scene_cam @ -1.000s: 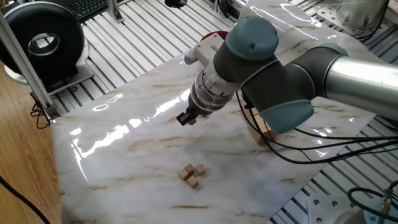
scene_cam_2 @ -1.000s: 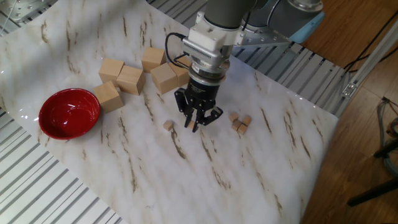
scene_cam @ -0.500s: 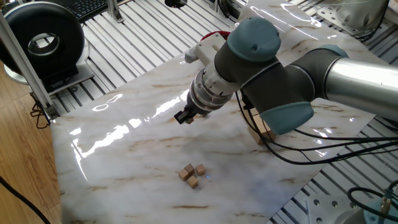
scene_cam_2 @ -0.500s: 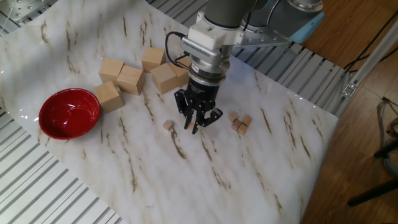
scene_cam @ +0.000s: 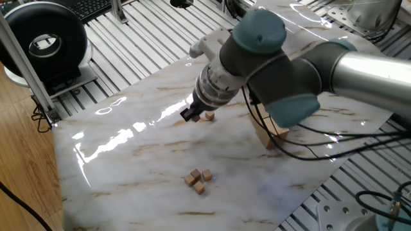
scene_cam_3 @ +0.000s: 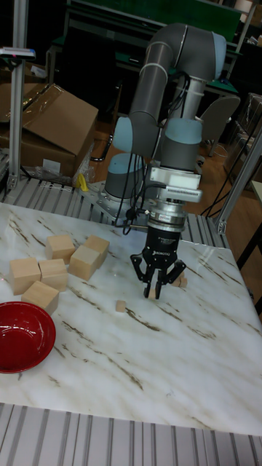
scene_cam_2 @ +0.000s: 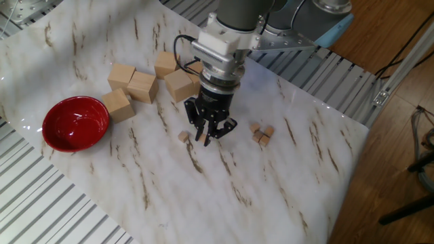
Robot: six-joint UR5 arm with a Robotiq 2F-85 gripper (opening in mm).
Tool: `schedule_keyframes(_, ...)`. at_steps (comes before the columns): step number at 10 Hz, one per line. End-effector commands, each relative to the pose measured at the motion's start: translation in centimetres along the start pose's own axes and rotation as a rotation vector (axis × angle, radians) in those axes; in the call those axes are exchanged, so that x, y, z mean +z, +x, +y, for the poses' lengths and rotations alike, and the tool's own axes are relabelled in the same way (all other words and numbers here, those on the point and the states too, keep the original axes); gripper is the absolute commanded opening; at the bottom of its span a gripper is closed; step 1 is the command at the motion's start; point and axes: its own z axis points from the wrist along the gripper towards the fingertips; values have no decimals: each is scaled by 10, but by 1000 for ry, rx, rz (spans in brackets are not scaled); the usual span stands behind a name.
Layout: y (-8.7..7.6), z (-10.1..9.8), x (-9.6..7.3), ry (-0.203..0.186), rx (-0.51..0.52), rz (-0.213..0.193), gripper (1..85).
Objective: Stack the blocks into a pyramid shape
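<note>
Four tiny tan blocks (scene_cam_2: 262, 133) lie close together on the marble table (scene_cam_2: 271, 196), flat and side by side, with no pyramid shape standing; they also show as the cluster (scene_cam: 198, 179). A fifth tiny block (scene_cam_2: 182, 137) lies alone to the left; it is the same block (scene_cam: 209, 117) and block (scene_cam_3: 121, 306) in the other views. My gripper (scene_cam_2: 207, 137) hangs just above the table between the lone block and the cluster, a little right of the lone block. The gripper (scene_cam: 190, 117) (scene_cam_3: 154, 293) points straight down, closed, with a tiny block in it.
Several large pale wooden blocks (scene_cam_2: 142, 87) sit grouped at the back left, the nearest (scene_cam_2: 180, 85) just behind my gripper. A red bowl (scene_cam_2: 76, 122) stands at the left edge. Cables trail from my wrist (scene_cam_2: 183, 47).
My gripper has shifted a short way toward the lone block and the arm has turned slightly. Only the block in my gripper has moved.
</note>
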Motion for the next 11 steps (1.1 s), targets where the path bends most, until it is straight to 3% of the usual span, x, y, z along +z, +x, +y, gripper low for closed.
schedule_keyframes(1, -16, -9, -2, -18, -11, 14, 10)
schedule_keyframes(3, -24, -13, 0, -37, -99, 23, 10)
schedule_keyframes(5, -23, -4, -4, -66, -320, 40, 10)
schedule_keyframes(6, -31, 0, -4, -68, -511, 15, 10)
schedule_keyframes(7, -31, -1, -5, -52, -593, 37, 10)
schedule_keyframes(8, -42, 8, -3, -57, -615, 8, 10)
schedule_keyframes(9, -47, 13, -3, -44, -656, 16, 10)
schedule_keyframes(10, -42, 24, -6, -77, -781, 38, 10)
schedule_keyframes(11, -43, 7, -9, -18, -944, 75, 10)
